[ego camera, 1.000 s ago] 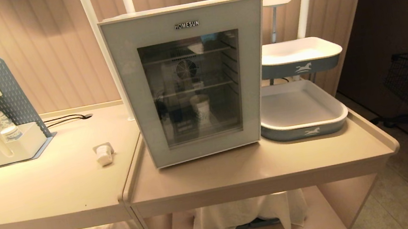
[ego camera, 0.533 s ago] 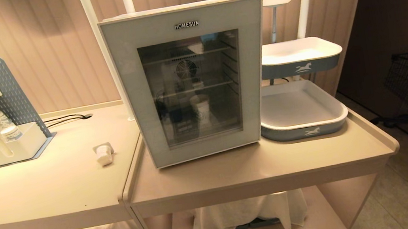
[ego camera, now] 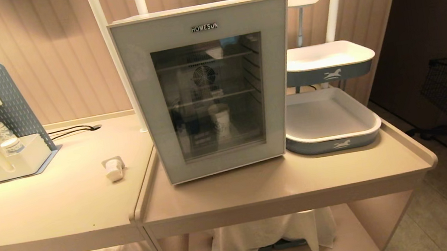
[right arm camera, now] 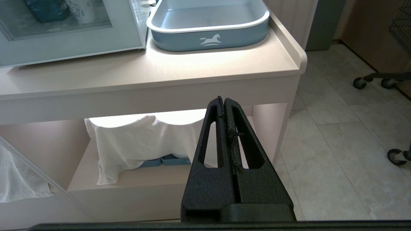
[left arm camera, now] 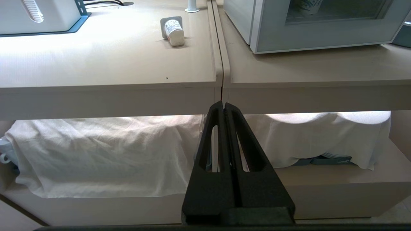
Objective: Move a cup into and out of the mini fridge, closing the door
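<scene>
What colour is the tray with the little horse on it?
The shallow horse-marked tray is blue-grey outside with a pale, whitish rim; the right wrist view shows it best.

The mini fridge (ego camera: pixel 138 93), a white box with a round fan at the back and wire shelves inside, stands upright on the right-hand counter, just beside the seam with the left one. Its door (ego camera: pixel 209 88), pale grey-blue with a big glass window and "HOMESUN" lettering near the top edge, is closed flush. Out on the left counter, well apart from the fridge, the cup (ego camera: pixel 113 169), small, squat and white, lies tipped on its side.
</scene>
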`<state>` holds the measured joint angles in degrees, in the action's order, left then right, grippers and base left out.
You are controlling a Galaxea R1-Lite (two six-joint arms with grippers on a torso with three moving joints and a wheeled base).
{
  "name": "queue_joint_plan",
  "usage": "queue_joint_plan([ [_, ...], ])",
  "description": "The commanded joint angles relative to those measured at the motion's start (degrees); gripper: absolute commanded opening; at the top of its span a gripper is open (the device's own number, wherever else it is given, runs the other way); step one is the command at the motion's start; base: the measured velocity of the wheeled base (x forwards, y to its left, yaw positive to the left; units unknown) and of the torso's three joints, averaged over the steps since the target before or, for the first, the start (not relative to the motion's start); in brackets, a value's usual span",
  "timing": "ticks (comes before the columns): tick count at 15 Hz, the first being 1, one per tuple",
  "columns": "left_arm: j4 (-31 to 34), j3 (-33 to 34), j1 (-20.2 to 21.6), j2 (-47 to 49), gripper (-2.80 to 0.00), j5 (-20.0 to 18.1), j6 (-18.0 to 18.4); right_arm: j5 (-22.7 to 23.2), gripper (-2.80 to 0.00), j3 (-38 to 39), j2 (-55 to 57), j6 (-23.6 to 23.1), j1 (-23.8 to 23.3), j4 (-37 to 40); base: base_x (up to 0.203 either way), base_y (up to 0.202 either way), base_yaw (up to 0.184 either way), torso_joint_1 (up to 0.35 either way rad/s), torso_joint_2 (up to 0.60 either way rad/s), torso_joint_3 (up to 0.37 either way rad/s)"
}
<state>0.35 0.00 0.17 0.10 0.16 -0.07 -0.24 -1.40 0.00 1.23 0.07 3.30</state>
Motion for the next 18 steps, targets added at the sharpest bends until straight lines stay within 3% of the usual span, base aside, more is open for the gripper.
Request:
queue_joint_plan([
  [1,0.0,0.0,0.0,0.0,-2.8,0.0,0.0,0.0,-2.8,0.0,0.1,0.0,0.0,0.0,0.0,0.0,0.0,0.0,0.0,0.0],
  [18,0.1,0.0,0.0,0.0,-2.8,0.0,0.0,-0.1,-2.8,0.0,0.1,0.0,0.0,-0.1,0.0,0.0,0.0,0.0,0.0,0.0],
])
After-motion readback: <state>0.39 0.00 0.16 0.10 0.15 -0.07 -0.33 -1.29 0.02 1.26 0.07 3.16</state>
